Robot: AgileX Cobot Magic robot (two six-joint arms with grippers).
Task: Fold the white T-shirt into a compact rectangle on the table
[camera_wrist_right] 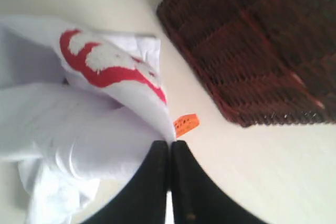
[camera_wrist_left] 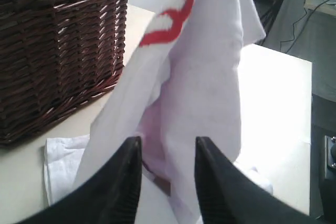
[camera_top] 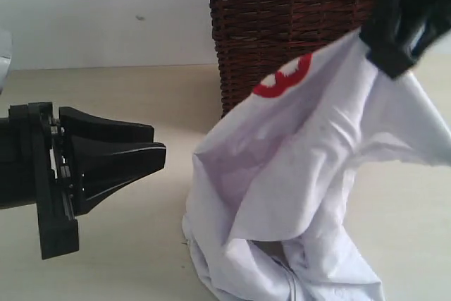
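The white T-shirt (camera_top: pixel 303 174) hangs in a tall crumpled drape, its lower folds resting on the table (camera_top: pixel 106 96). Part of a red-outlined letter (camera_top: pixel 285 75) shows near its top. High at the right, my right gripper (camera_top: pixel 392 60) is shut on the shirt's upper edge; in the right wrist view its jaws (camera_wrist_right: pixel 169 145) pinch the cloth (camera_wrist_right: pixel 79 124) beside an orange tag (camera_wrist_right: pixel 186 125). My left gripper (camera_top: pixel 159 142) is raised well above the table at the left, open and holding nothing, a short gap away from the shirt. In the left wrist view its fingers (camera_wrist_left: pixel 169 142) frame the hanging shirt (camera_wrist_left: pixel 205 77).
A dark wicker basket (camera_top: pixel 282 26) with a lace-trimmed liner stands behind the shirt, close to the raised cloth; it is also seen in the left wrist view (camera_wrist_left: pixel 52 40) and the right wrist view (camera_wrist_right: pixel 252 45). The table's far edge (camera_wrist_left: pixel 307 129) drops off beyond the shirt.
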